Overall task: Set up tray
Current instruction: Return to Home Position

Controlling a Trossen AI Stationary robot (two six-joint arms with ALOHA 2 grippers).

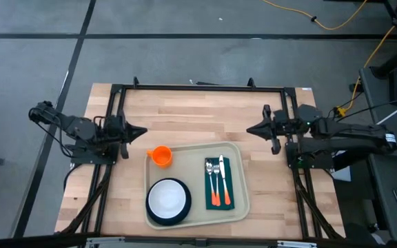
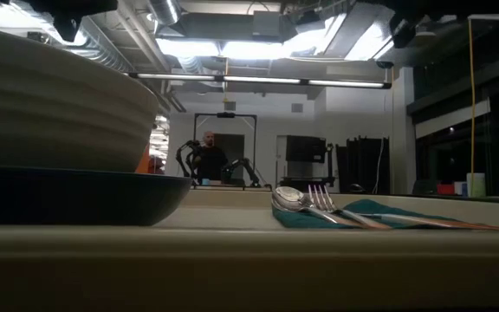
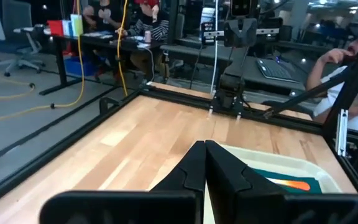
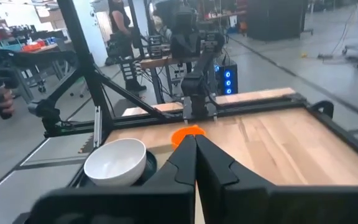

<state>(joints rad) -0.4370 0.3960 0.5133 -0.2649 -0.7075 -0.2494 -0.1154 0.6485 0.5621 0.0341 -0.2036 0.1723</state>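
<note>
Evidently laid out complete, the large cream rectangular plastic tray (image 1: 193,162) lies between the two grippers, touching neither, carrying an orange cup (image 1: 160,156), a white bowl (image 1: 168,198) on a dark round plate (image 1: 149,207), and orange-handled cutlery (image 1: 217,176) on a dark green napkin (image 1: 229,176). Left gripper (image 1: 142,131) and right gripper (image 1: 249,129) hover empty, fingers pressed together, tips facing, likely parked clear so nothing gets knocked

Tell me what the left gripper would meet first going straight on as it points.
Probably the right gripper, facing it across the table. The left gripper points over bare wood beyond the tray; the orange cup sits off that line. Relative heights are unclear.
</note>
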